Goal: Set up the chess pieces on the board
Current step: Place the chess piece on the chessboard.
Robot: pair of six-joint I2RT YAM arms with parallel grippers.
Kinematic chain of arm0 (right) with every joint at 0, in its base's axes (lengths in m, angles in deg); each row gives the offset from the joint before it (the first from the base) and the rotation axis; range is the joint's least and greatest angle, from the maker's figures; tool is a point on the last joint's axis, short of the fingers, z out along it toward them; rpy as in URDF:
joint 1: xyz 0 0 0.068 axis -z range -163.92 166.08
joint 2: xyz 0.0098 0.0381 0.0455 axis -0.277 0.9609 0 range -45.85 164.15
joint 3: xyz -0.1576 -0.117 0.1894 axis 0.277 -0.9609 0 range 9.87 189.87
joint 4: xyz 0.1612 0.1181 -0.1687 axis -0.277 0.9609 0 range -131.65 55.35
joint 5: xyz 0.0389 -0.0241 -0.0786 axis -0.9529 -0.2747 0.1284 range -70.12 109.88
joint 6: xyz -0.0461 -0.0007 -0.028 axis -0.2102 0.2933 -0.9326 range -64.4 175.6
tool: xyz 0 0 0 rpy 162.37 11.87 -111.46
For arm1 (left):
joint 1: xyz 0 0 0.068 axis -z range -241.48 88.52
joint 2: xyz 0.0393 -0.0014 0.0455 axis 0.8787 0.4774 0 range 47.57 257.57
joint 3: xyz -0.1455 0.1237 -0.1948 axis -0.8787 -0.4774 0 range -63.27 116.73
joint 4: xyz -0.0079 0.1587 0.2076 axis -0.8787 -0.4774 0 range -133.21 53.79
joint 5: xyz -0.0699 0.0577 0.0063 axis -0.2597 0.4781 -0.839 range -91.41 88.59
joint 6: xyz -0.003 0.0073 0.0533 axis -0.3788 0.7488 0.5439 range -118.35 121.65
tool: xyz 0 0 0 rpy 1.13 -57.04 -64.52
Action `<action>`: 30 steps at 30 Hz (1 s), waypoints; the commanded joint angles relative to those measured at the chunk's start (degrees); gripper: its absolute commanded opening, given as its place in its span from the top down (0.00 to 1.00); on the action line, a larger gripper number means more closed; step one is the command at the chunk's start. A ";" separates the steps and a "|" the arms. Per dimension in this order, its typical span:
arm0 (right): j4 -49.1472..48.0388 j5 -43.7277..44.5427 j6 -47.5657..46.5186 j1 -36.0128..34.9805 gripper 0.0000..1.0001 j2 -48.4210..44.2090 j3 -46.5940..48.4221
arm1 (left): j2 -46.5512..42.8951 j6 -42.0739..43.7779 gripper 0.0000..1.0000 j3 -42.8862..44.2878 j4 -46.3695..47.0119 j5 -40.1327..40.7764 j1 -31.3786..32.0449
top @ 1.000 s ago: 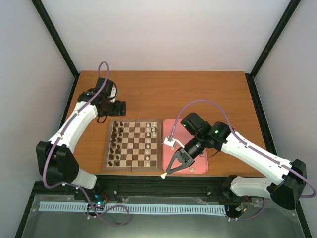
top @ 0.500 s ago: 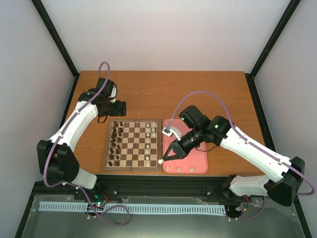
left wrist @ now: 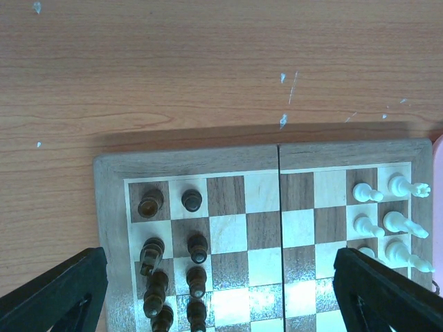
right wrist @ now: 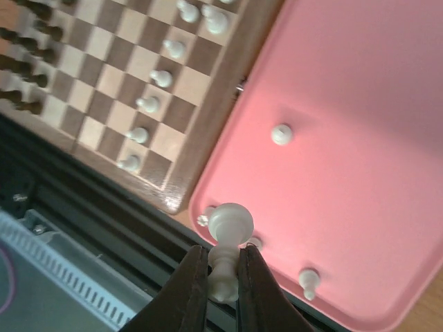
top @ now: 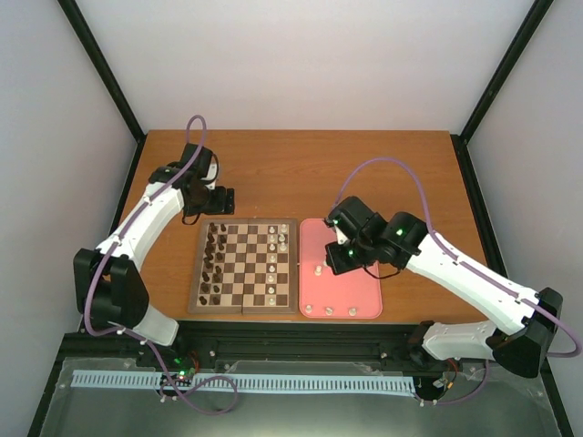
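The chess pieces (right wrist: 160,78) are partly set: some line the board's (left wrist: 109,228) tray-side squares, and perhaps four wait on the pink tray (top: 364,291). The right end effector (right wrist: 223,257) pinches one cream piece (right wrist: 230,223) above the tray. The left end effector (left wrist: 221,290) hovers spread wide.

Nothing legible here: no words, numbers, brand marks or signs can be read in any view. That holds for the board (top: 244,265) and for the pink tray (top: 363,284) beside it.
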 commanded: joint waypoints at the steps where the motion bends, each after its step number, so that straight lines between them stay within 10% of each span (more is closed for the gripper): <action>1: 2.58 9.18 6.61 -2.45 0.97 -0.21 -2.31 | 0.63 0.44 0.00 2.51 0.05 -0.03 -0.27; 30: -26.00 9.45 2.57 5.35 0.97 1.44 -26.92 | -7.47 -3.97 0.00 -4.11 16.12 8.50 -0.27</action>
